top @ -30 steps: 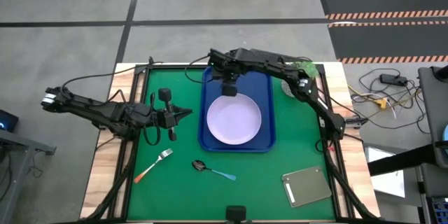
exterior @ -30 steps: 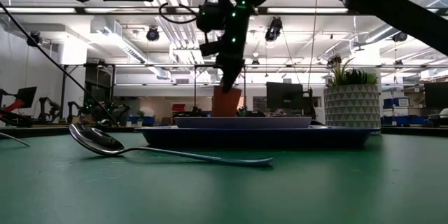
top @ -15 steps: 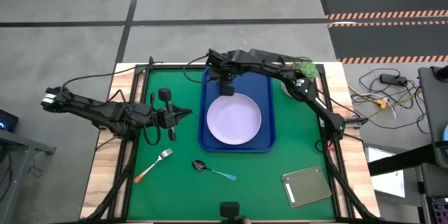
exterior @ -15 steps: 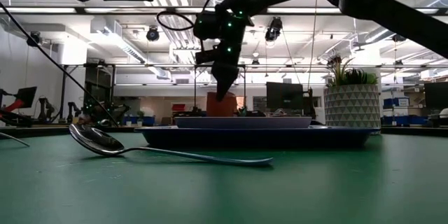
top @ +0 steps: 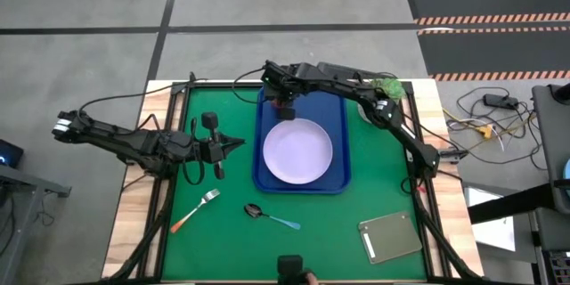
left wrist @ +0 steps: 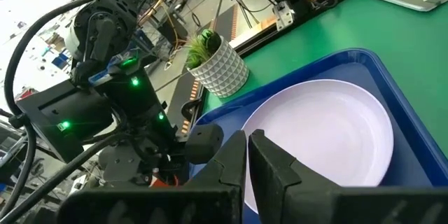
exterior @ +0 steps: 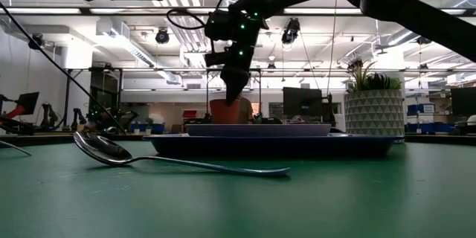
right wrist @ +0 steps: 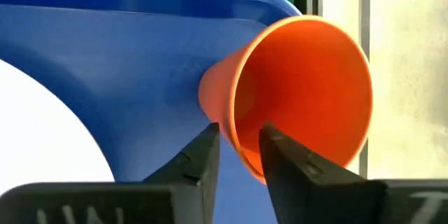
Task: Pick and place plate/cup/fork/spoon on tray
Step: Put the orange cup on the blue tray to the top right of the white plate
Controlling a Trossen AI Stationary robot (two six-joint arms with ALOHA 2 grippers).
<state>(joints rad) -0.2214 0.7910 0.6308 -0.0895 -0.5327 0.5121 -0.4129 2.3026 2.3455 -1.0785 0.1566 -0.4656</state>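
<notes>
Over the last second the orange cup (right wrist: 294,94) has been carried by the right gripper (right wrist: 236,143), pinched at its rim, to the blue tray's (top: 337,142) far corner beside the plate (top: 297,151), so release seems near; the left gripper (left wrist: 248,155) is pressed together.

Bright, even overhead light — ceiling strips glare in the low view.

Robotics lab: ceiling strip lights (exterior: 67,11), monitors (exterior: 301,102), other robot arms (exterior: 52,111).
</notes>
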